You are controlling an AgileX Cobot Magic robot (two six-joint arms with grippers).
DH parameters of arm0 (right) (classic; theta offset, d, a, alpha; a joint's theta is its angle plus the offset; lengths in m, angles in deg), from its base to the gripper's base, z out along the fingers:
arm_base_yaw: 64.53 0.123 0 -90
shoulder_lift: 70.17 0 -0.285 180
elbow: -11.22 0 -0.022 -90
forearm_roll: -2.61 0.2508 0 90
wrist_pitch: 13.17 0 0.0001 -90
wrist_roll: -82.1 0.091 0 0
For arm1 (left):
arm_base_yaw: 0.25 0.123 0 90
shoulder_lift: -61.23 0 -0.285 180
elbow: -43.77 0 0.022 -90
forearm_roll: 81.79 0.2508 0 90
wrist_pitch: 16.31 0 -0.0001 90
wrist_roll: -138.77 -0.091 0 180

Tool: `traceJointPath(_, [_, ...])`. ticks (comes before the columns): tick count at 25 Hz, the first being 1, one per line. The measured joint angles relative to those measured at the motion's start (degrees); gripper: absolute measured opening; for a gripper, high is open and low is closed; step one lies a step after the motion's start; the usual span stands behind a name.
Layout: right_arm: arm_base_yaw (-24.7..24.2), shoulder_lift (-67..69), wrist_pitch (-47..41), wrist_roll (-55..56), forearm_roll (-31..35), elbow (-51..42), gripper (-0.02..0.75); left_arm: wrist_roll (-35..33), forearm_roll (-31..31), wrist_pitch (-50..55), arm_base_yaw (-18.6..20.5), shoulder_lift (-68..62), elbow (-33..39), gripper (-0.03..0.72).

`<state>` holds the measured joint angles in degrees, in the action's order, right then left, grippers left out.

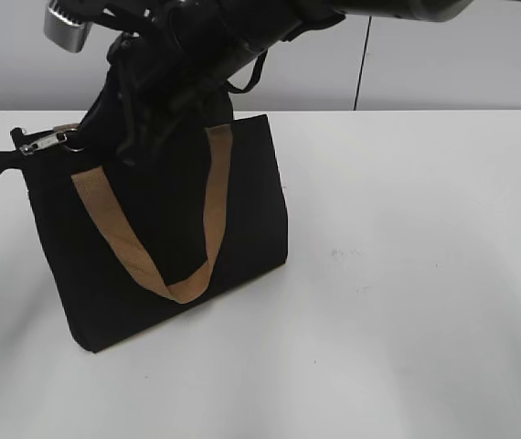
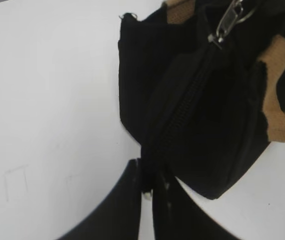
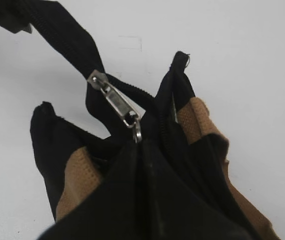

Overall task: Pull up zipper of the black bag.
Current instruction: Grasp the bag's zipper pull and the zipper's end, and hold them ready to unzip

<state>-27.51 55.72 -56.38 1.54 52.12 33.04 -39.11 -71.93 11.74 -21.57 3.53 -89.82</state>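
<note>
Exterior view: the bag (image 1: 160, 238) is standing on the white tabletop (image 1: 407, 274) in the left half of the frame, leaning a little, with one tan strap (image 1: 151, 247) hanging in a U down its near face. The right arm is reaching in from the upper right and crossing over the bag's top; its hand is lost in the dark mass above the bag, so no fingertips are showing there.

The zipper (image 1: 46, 140) is sitting at the bag's upper left corner — silver pull and ring lying against the black tape. That tape is running off to the left frame edge as a taut black tail.

Left wrist view: the left hand (image 2: 150, 192) is showing at the bottom centre, its two dark fingers (image 2: 127, 200) closing together on the end of the zipper tape. The teeth line is running from there up to the pull (image 2: 227, 22) at the top right. Strap (image 2: 280, 115) is visible at the right edge.

Right wrist view: the right hand (image 3: 142, 165) is filling the lower centre, fingers meeting in a narrow point just under the ring (image 3: 137, 134) of the pull (image 3: 113, 98). They are pinching the ring; the contact spot is dark. The tape is stretching to the upper left corner. Straps (image 3: 77, 180) are flanking the hand on both sides.
</note>
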Motion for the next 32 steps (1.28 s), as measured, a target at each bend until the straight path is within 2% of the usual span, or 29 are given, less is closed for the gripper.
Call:
traceJointPath(12, [0.00, 0.00, 0.07, 2.57, -4.69, 0.00, -0.001, 0.00, 1.04, 2.12, 0.00, 0.00, 0.00, 0.024])
traceJointPath(20, [-0.16, 0.00, 1.08, 2.97, -5.38, 0.00, -0.001, 0.00, 2.50, 4.45, 0.00, 0.00, 0.00, 0.024])
traceJointPath(32, [-4.08, 0.00, 0.84, 5.96, -5.55, 0.00, -0.001, 0.00, 2.86, 5.77, 0.00, 0.00, -0.06, 0.024])
